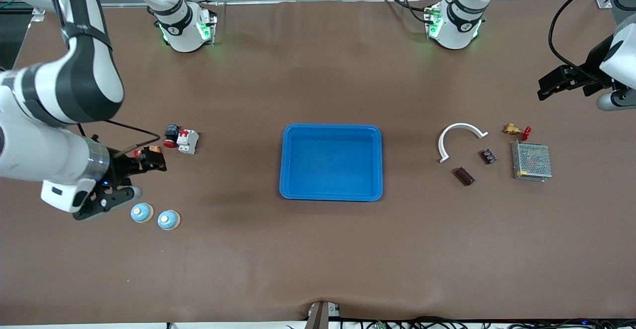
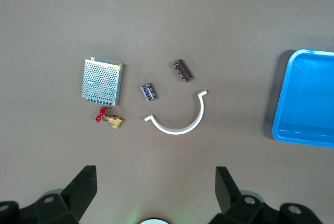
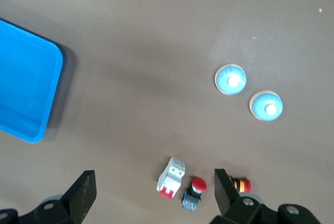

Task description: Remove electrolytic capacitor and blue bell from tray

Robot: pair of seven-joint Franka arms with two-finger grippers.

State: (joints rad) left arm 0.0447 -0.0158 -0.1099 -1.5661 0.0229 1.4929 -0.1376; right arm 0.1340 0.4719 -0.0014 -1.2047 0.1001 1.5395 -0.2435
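Front view: no readable writing on capacitor (image 1: 464, 176) or bell (image 1: 168, 220).

you have two dark capacitors (image 1: 463, 176) (image 1: 488, 156) lying flat beside the white arc, and two pale blue bells (image 1: 141, 212) (image 1: 168, 219) standing side by side on the tabletop.
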